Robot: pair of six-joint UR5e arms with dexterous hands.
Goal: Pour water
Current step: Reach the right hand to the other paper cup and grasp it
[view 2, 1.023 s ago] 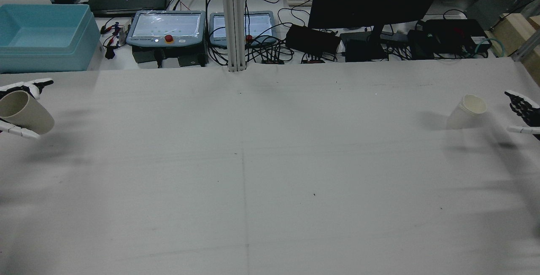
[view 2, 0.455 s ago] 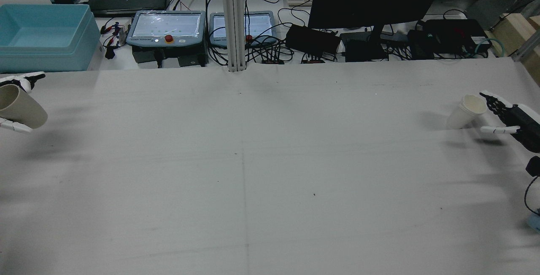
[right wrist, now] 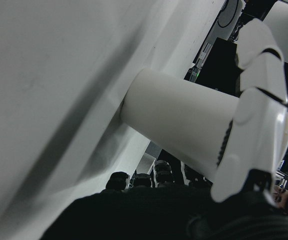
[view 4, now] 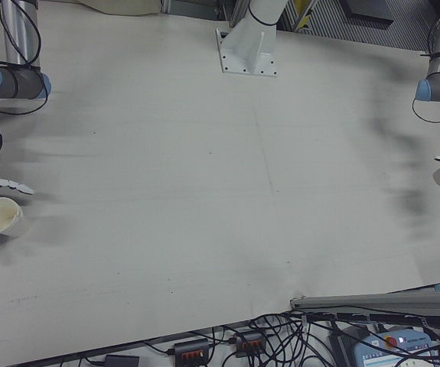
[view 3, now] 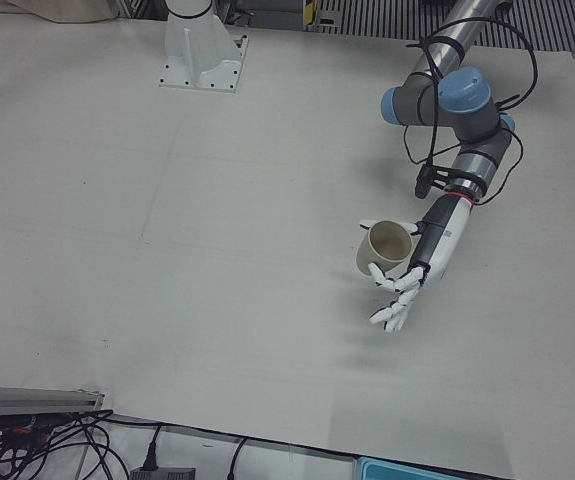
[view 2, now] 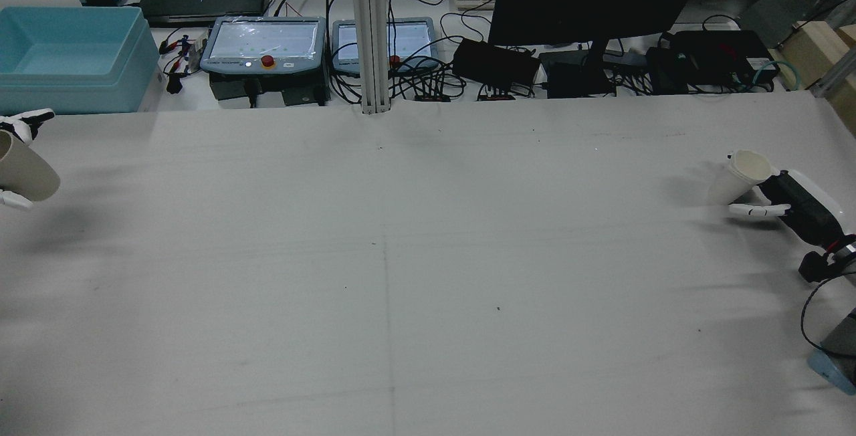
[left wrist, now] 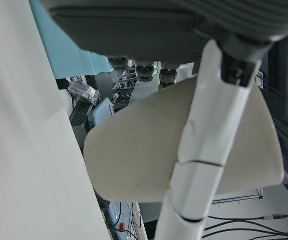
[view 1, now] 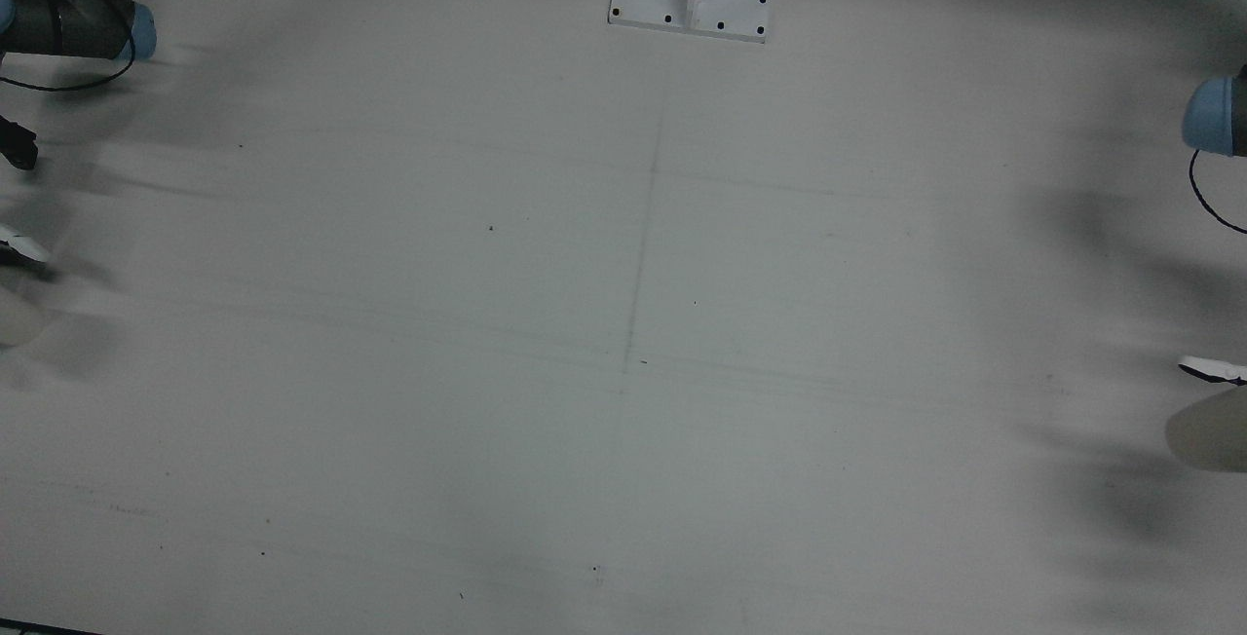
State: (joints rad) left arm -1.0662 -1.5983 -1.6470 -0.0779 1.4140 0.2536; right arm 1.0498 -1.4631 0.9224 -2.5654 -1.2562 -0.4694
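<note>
**Trainee:** Why is your left hand parked so far out at the side?

**Operator:** I've got the beige cup in it, lifted clear of the table. My fingers are wrapped across its wall, with the cup lying in the palm and its mouth facing up. I'd guess I'm holding it out there so nothing spills before the other cup is ready.

**Trainee:** And the right side?

**Operator:** My right hand is right up against the white cup, which stands upright on the table. The cup sits just ahead of my palm, between the thumb low on the near side and the other fingers on the far side. In the right hand view a finger lies against its wall, close to the rim.

**Trainee:** So you've gripped it?

**Operator:** I wouldn't say so. The fingers are curled partway round it, but I can't tell whether they're squeezing. Its base is on the table, so nothing has been lifted.

**Trainee:** Is there water in either cup?

**Operator:** I can't see any. The interior of the beige one looks plain in the left-front view, but I wouldn't swear to it.

**Trainee:** What's the risk?

**Operator:** That white cup looks light, so a clumsy squeeze could knock it over.
</note>
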